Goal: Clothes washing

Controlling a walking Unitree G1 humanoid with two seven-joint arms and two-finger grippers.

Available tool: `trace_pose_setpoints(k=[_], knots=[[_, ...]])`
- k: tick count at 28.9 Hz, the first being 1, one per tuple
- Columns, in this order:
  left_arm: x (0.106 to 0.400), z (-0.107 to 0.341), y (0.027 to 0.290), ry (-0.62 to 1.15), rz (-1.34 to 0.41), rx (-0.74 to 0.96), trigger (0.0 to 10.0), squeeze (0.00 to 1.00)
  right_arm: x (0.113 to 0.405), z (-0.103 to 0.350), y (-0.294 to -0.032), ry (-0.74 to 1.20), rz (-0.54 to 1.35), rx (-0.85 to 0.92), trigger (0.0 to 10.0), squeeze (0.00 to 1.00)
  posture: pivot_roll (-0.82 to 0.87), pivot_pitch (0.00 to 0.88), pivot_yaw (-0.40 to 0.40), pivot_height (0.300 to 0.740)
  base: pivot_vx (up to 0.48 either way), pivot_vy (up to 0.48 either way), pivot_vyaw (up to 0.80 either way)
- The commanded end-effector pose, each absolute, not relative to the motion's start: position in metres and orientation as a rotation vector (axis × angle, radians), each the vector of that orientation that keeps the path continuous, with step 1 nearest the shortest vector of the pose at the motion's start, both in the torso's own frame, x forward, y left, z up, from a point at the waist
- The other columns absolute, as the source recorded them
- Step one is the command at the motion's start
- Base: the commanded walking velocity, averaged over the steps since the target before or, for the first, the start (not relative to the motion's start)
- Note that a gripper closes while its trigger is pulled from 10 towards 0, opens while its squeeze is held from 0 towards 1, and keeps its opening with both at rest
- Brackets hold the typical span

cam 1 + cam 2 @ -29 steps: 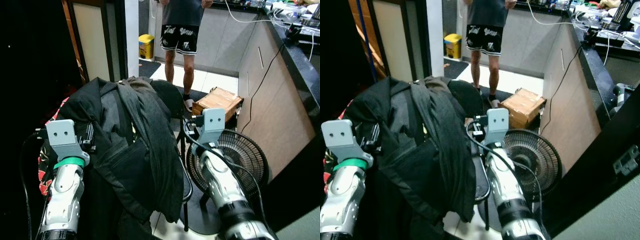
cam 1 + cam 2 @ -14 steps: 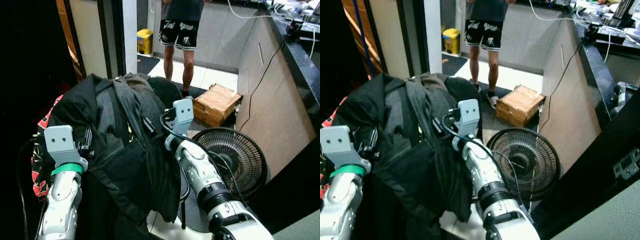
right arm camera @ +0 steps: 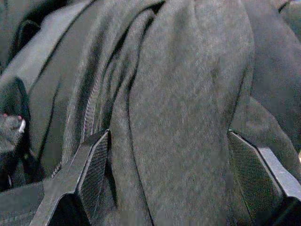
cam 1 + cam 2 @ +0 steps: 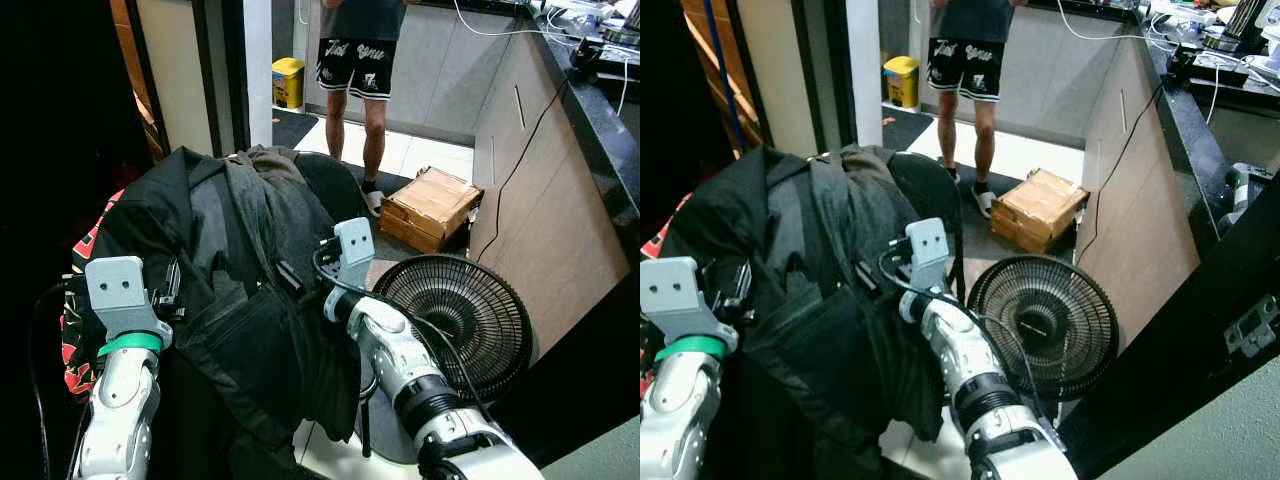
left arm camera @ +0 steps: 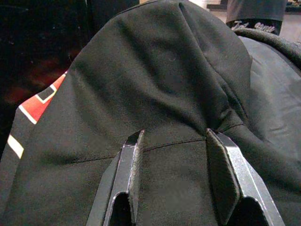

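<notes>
While the right claw [image 3: 169, 160] stood wide around a grey fabric fold [image 3: 188, 103], the left claw [image 5: 174, 155] pressed, spread apart, against the black jacket [image 4: 170, 215] heaped at frame centre-left; a fan [image 4: 455, 320] stood lower right.

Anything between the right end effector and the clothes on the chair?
Nothing visible. The right end effector is open, its fingers straddling a grey fold of the clothes pile draped over the chair.
</notes>
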State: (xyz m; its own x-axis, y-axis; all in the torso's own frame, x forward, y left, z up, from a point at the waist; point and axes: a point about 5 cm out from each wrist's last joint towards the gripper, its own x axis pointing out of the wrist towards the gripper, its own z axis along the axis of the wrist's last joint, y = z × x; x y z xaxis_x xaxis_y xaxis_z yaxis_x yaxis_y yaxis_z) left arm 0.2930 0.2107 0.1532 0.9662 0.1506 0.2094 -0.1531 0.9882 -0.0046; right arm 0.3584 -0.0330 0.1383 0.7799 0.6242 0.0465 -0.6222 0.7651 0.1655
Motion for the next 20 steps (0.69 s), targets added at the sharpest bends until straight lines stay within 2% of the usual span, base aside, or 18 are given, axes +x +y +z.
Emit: trace_pose_setpoints(k=[1,5,6,7,20], knots=[[0.294,0.146,0.207,-0.17,0.137,0.018,10.0,0.0,0.354,0.123,-0.034,0.085,0.687,0.158,10.0,1.0,0.15,0.045,0.01,0.74,0.0,0.0,0.0],[0.296,0.146,0.205,-0.168,0.129,0.016,10.0,0.0,0.352,0.12,-0.036,0.097,0.714,0.117,10.0,0.98,0.14,0.042,0.017,0.74,0.0,0.0,0.0],[0.297,0.146,0.204,-0.168,0.126,0.015,10.0,0.0,0.352,0.119,-0.037,0.097,0.716,0.111,4.6,0.0,0.14,0.042,0.017,0.74,0.0,0.0,0.0],[0.298,0.146,0.204,-0.167,0.124,0.014,10.0,0.0,0.352,0.12,-0.039,0.091,0.706,0.114,0.0,0.0,0.14,0.039,0.024,0.74,0.0,0.0,0.0],[0.301,0.148,0.204,-0.166,0.123,0.014,10.0,0.0,0.357,0.125,-0.053,0.041,0.618,0.163,0.0,0.0,0.14,0.035,0.027,0.74,0.0,0.0,0.0]])
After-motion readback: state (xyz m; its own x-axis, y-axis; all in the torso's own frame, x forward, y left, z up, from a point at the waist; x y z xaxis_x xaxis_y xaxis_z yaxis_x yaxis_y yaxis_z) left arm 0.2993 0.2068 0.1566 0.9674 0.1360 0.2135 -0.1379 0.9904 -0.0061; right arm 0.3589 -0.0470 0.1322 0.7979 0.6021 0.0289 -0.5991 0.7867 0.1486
